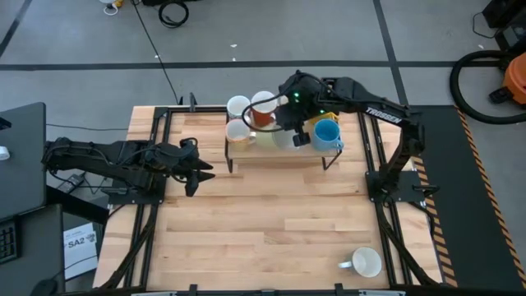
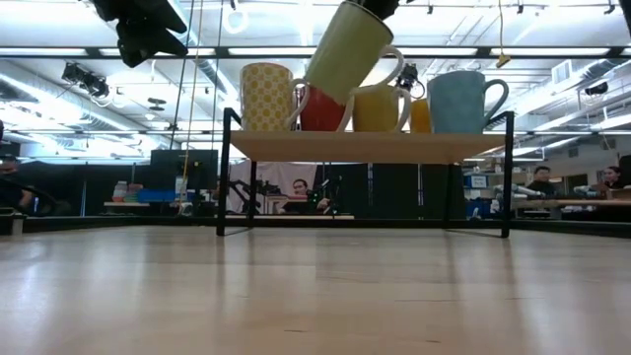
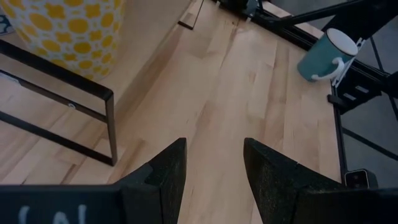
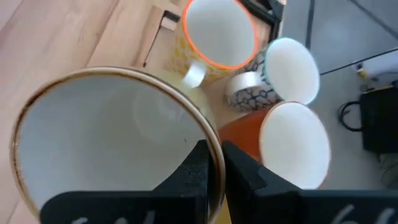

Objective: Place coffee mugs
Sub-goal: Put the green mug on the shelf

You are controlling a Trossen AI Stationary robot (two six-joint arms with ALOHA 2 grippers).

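The right gripper (image 4: 214, 163) pinches the rim of a pale yellow-green mug (image 2: 347, 49), tilted above the shelf (image 2: 365, 146) among the other mugs, while the left gripper (image 3: 213, 163) hovers open over the desk (image 1: 263, 222) left of the shelf.

We see two dark, near-black jointed arms. The right arm (image 1: 374, 111) carries white lettering along one link and a small green light near its wrist. The left arm (image 1: 107, 158) trails dark cables — its fingers (image 3: 163, 177) are matte black, wedge-shaped, tapering toward the tips.
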